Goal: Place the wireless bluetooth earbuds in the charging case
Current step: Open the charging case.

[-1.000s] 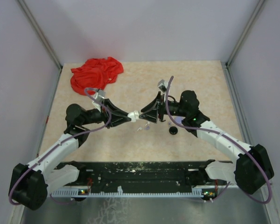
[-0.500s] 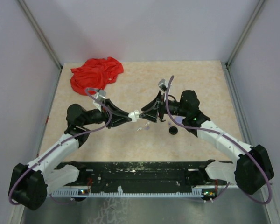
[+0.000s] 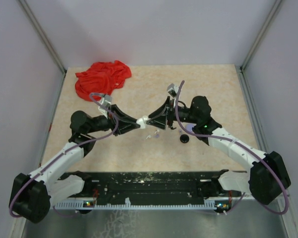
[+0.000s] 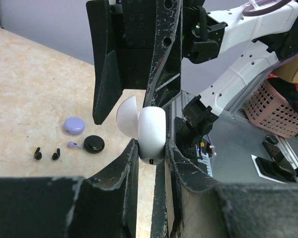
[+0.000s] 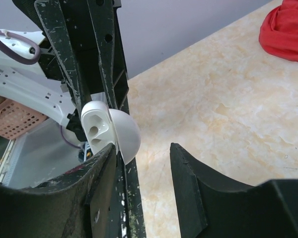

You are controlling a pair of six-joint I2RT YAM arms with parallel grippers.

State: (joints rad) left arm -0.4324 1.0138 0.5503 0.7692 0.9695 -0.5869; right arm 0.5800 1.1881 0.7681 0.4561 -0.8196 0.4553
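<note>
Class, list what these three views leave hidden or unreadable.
Top view: buds too small to count or colour.
Left wrist view: white case turns its sockets away, behind its own shell.
Right wrist view: buds, lavender case and black case fall outside the frame.

From above, the charging case (image 3: 145, 120) is a white speck nearly buried where the left fingers (image 3: 132, 122) and right fingers (image 3: 160, 119) meet. The earbuds (image 3: 149, 136) below are too small to tell apart. A pale patch beside the black case (image 3: 184, 139), perhaps the lavender case (image 3: 188, 130), lies mostly under the right arm (image 3: 223, 141). The red cloth (image 5: 287, 29) runs off the right wrist view's edge.
</note>
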